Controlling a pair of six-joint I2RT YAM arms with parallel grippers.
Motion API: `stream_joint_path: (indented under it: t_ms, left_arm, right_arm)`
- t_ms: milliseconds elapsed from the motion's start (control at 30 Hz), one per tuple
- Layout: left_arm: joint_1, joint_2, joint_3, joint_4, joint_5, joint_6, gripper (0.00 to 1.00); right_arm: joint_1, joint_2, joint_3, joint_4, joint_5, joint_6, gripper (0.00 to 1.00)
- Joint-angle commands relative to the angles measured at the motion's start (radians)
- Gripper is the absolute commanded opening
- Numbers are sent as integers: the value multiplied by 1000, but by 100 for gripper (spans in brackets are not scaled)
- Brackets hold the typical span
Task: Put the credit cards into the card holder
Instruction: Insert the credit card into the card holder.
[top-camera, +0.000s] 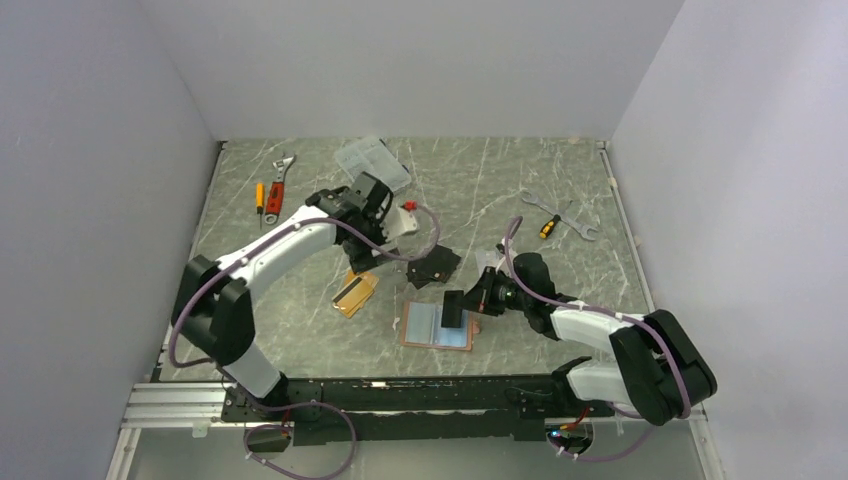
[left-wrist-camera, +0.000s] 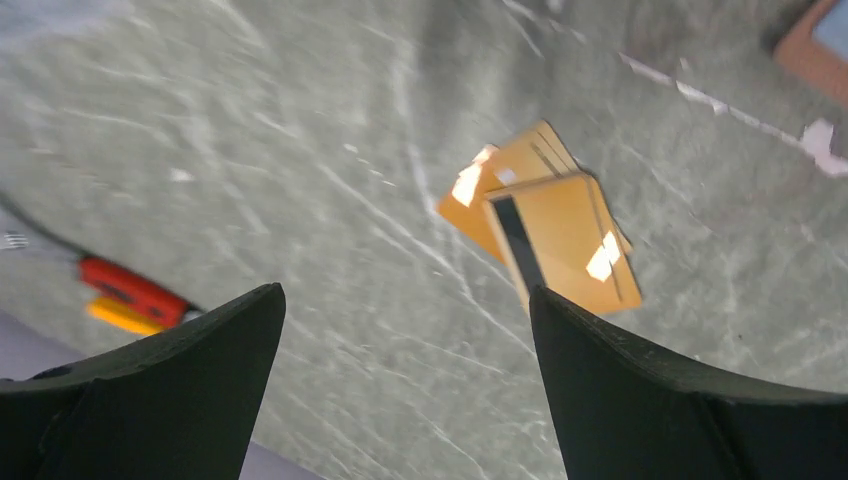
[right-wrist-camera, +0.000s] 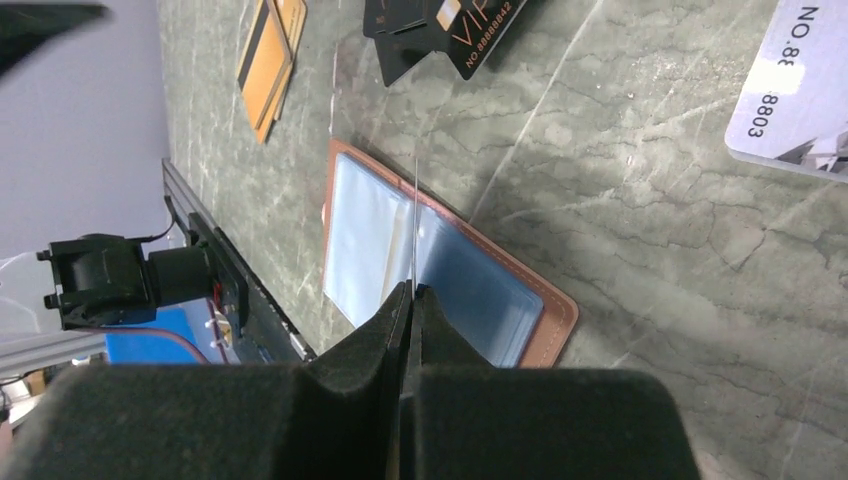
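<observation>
Card holder (top-camera: 432, 327) lies open and flat on the bench (top-camera: 500, 170) at the near middle, pink rim, pale-blue inside facing up. Right fingers (right-wrist-camera: 412, 291) are clenched on a thin card (right-wrist-camera: 412, 215). In the right wrist view it is seen edge-on, standing upright over the holder's middle fold. From above, this held card (top-camera: 453, 308) looks dark and sits over the holder's right half. Can't tell if its lower edge touches the pockets.

Silver-grey card (right-wrist-camera: 797, 90) lies flat on the bench apart from the holder, cut off by the edge of the right wrist view, printed number facing up.

Left of the holder and slightly farther are the orange-gold cards (top-camera: 355, 293), two of them overlapping. The top one has a dark stripe (left-wrist-camera: 521, 244). They are flat on the bench, not touching the holder.

Left fingers (left-wrist-camera: 402, 296) are released, spread wide and holding nothing. They hover above the bench just beside the orange-gold cards.

Black cards (top-camera: 434, 266) are fanned in a small pile beyond the holder, between the two arms. VIP lettering is visible on one (right-wrist-camera: 470, 25).

Far left: a yellow screwdriver (top-camera: 259, 195) and a red-handled wrench (top-camera: 278, 183). Far middle: a clear plastic box (top-camera: 372, 160). Far right: a spanner and another screwdriver (top-camera: 548, 226).
</observation>
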Motion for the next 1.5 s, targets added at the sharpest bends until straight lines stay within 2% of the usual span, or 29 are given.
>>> stream_joint_path:
  t_ms: [0, 67, 233, 333, 433, 600, 667, 733, 800, 933, 1000, 1100, 1133, 1233, 1367, 1467]
  left_arm:
    - [6, -16, -34, -43, 56, 0, 99]
    - [-11, -31, -111, 31, 153, 15, 100]
    - [-117, -112, -371, 309, 298, 87, 99]
    - [-143, -67, -394, 331, 397, 110, 99]
    - [-156, -68, -416, 303, 487, 223, 99]
    - [-159, -112, -448, 291, 540, 415, 99]
    - [-174, -156, -515, 352, 593, 545, 99]
    - [-210, -192, -583, 450, 609, 608, 99]
    - [-243, -202, -633, 557, 625, 622, 99]
    - [-300, -136, -640, 606, 636, 644, 99]
    - [-311, -101, -639, 644, 626, 634, 94]
    - [-314, -38, -606, 633, 604, 644, 70]
    - [-314, -23, -599, 616, 594, 660, 65]
    - [-312, -36, -606, 557, 585, 731, 63]
    - [-290, -71, -604, 442, 598, 841, 71]
    - [-289, -52, -569, 420, 609, 792, 64]
  right_arm:
    - [3, -53, 0, -11, 29, -14, 0]
    - [4, -62, -6, -14, 30, -9, 0]
    - [3, -44, -14, 2, 24, 7, 0]
    - [3, -37, -17, -9, 22, 8, 0]
    - [3, -45, -13, -53, 39, -9, 0]
    - [2, -21, 31, -147, 73, -44, 0]
    - [-6, -12, 43, -159, 78, -51, 0]
    - [-18, -9, 49, -161, 73, -62, 0]
    - [-27, -10, 55, -166, 63, -79, 0]
    - [-41, -44, 70, -179, 33, -110, 0]
    - [-59, -62, 73, -181, 12, -121, 0]
    - [-89, -68, 72, -158, -30, -116, 0]
    - [-97, -67, 75, -150, -40, -114, 0]
    - [-105, -71, 76, -132, -61, -104, 0]
    - [-109, -73, 70, -125, -73, -99, 0]
    - [-113, -79, 71, -129, -77, -100, 0]
